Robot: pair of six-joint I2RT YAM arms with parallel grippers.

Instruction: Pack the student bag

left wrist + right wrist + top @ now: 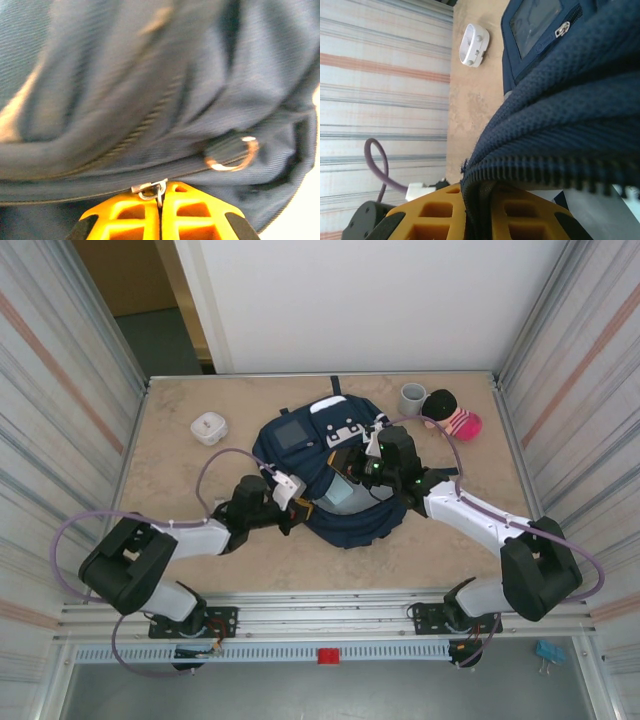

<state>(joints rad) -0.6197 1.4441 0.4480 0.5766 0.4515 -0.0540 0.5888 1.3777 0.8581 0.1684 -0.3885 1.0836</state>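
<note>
Bench (180,530): student bag (345,525) long axis near-far, top twd back wall; left pincer (160,192) nips zip pull (149,188), right pincer (477,200) clamps bag edge.

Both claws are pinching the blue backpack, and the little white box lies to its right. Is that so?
Not quite: the top view shows the white box lying left of the backpack, not right. The left gripper and right gripper do pinch it.

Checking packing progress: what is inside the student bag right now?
A pale blue flat item shows through the open mouth of the student bag. Anything deeper is covered by the navy fabric.
</note>
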